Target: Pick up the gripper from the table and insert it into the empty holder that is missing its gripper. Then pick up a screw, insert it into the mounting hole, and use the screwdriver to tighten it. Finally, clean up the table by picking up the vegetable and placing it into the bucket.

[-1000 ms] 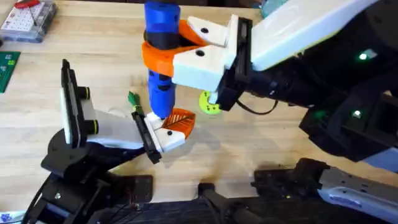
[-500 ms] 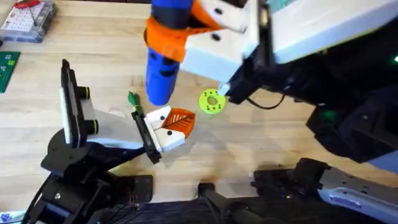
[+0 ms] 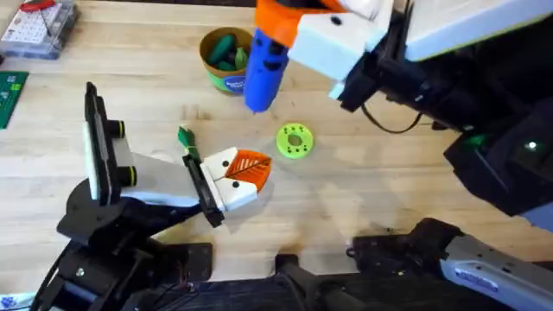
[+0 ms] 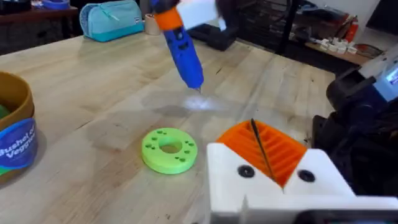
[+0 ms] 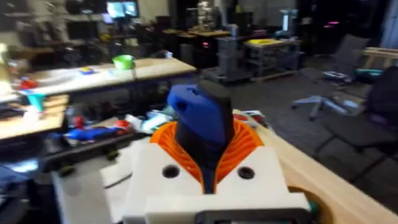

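The orange-and-white gripper sits in the black holder on my left arm. Two dark round spots mark its white block, one being the mounting hole; I cannot tell whether a screw is in it. My left gripper is closed. My right gripper is shut on the blue screwdriver, held nose down above the table beyond the finger piece. The yellow bucket holds green vegetable pieces.
A lime-green disc lies right of the finger piece. A small green object rests by the holder's far end. A clear parts box and a green board sit at the far left.
My right gripper has lifted the screwdriver off the finger piece and carried it up and to the right, uncovering the bucket. The left arm has not moved.
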